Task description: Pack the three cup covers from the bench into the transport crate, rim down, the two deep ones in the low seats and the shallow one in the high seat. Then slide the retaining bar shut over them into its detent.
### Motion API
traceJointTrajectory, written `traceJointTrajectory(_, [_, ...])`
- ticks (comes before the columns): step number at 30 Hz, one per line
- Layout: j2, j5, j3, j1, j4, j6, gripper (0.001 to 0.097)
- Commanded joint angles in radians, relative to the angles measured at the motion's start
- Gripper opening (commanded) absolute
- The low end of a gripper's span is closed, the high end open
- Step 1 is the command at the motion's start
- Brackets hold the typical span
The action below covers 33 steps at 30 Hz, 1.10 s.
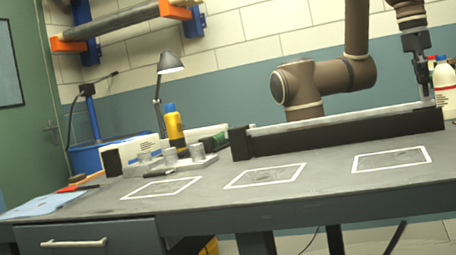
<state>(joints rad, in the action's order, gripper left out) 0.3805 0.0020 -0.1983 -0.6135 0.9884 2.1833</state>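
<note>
My gripper (425, 95) points straight down at the right end of the retaining bar (339, 117). The bar's right end is held in the closed gripper. The bar is a long pale strip lying along the top of a black rail (346, 132) at the back of the bench. Three cup covers (170, 154) sit on the stepped grey crate (171, 163) at the left, rim down as far as I can tell. A small black block (111, 162) stands at the crate's left end. Three white-outlined squares (265, 175) on the bench front hold nothing.
A blue tub (85, 153) stands behind the bench at left. A white box (132, 149), a yellow bottle (174, 125) and a desk lamp (165, 73) stand behind the crate. A white bottle (445, 86) stands just right of the gripper. A blue cloth (40, 203) lies at the front left.
</note>
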Motion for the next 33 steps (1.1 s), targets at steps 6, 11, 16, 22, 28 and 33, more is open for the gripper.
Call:
traceJointTrajectory(6, [-0.015, -0.002, -0.022, 0.017, -0.005, -0.016, 0.0080])
traceJointTrajectory(11, [-0.026, -0.002, -0.039, 0.030, -0.011, -0.029, 0.0080])
traceJointTrajectory(16, [-0.037, -0.002, -0.056, 0.043, -0.016, -0.042, 0.0080])
traceJointTrajectory(22, [-0.050, -0.002, -0.075, 0.059, -0.022, -0.058, 0.0080])
traceJointTrajectory(28, [-0.064, -0.002, -0.094, 0.075, -0.029, -0.074, 0.0080])
traceJointTrajectory(33, [-0.074, -0.002, -0.109, 0.089, -0.033, -0.088, 0.0080])
